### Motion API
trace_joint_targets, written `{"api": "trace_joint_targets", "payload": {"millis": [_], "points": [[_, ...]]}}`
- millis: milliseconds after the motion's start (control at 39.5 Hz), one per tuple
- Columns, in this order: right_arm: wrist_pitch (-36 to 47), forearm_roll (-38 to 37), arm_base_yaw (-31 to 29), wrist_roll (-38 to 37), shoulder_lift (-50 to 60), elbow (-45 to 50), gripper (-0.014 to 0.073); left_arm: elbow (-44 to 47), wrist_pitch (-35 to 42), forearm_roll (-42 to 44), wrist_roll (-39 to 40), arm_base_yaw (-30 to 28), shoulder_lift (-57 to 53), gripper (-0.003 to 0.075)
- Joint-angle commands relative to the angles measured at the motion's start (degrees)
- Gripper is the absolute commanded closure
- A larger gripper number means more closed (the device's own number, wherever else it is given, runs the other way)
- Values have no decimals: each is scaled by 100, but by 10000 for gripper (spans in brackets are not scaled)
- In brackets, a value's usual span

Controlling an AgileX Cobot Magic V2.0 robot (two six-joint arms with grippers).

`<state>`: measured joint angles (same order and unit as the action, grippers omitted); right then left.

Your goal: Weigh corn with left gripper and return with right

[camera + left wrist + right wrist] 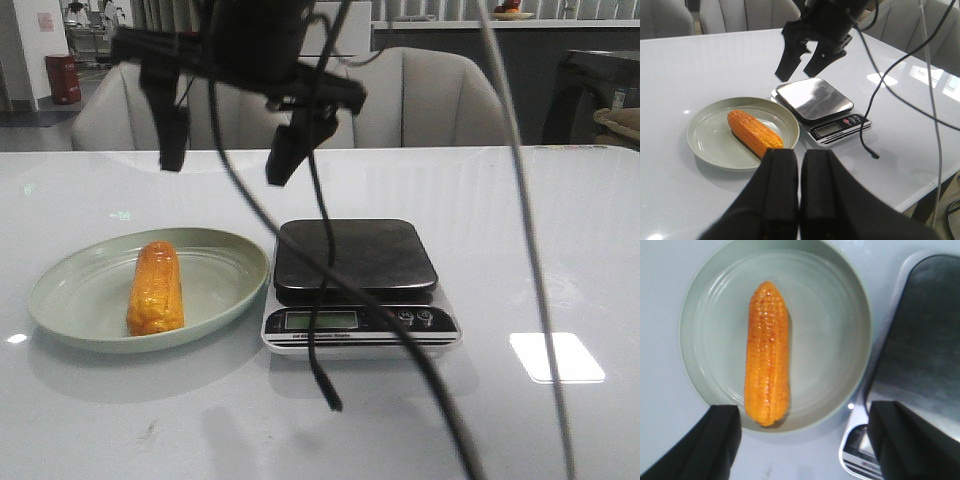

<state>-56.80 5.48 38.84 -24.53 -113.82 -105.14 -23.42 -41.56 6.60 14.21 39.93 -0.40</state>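
Right gripper [224, 168] hangs above the plate, fingers spread wide with nothing in them. Left gripper [799, 155] sits back at the near side, fingers [782, 170] pressed together, also empty. The scale [355, 255] is bare, and the corn [155, 288] lies lengthwise in the green plate [222, 282] just left of it. My worry: both arms could bump, since the right one sits over the spot the left has to reach. The dangling cable [320, 330] could also brush the platform and mess up the reading. The table [520, 210] is glossy white with glare patches, and grey chairs [440, 95] are on its far side.
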Motion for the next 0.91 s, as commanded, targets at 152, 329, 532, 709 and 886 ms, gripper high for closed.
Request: {"api": "trace_joint_targets", "payload": {"millis": [152,329,532,709,886], "points": [[-366,87,-465,1551,1359,232,-21,-131,413,30,1,18,-44,598],[270,87,-545,2078,2400,1324,-21,-131,413,30,1,18,-44,598],[1478,74,-545,2142,3736,2986,-17,-131,413,30,1,18,-44,598],[2473,74,-545,2141,5085,4537,-12,-131,413,30,1,18,-44,598],[3018,-89,-545,2166,6250,5822,-12,-131,413,30,1,18,-44,598]]}}
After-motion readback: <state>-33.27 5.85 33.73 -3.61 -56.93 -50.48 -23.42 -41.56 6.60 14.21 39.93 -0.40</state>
